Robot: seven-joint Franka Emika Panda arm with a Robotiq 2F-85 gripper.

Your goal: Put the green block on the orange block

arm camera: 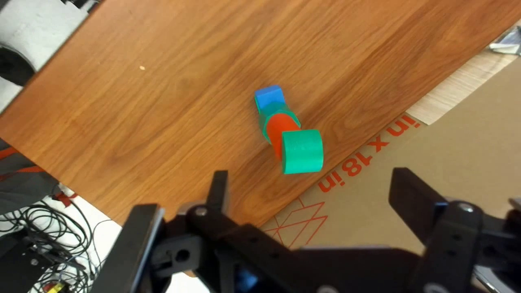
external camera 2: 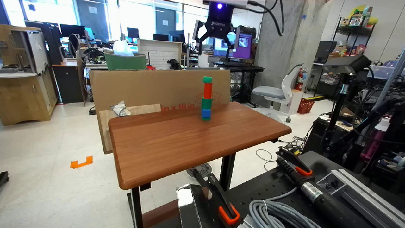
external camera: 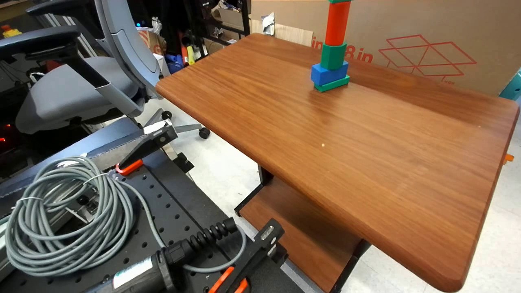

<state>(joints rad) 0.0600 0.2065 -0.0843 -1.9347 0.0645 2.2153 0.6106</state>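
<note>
Since the green block [arm camera: 303, 151] sits on the orange block [external camera 2: 208, 91], stacking seems done; the wide-spread claw [arm camera: 310, 179] can gently leave

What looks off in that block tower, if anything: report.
Only something slight: in an exterior view, the blue block looks slightly out of line with the thin green base, their edges mismatched. Otherwise nothing stands out; the green block sits on the orange block.

In both exterior views, a cardboard panel [external camera: 390, 26] stands behind a table [external camera: 333, 134]. Near the table's far edge, the top block [external camera 2: 207, 79] sits on the upright block [external camera 2: 208, 91], itself on three stacked blocks [external camera 2: 206, 104]. The gripper [external camera 2: 214, 55] hangs above them all.
</note>
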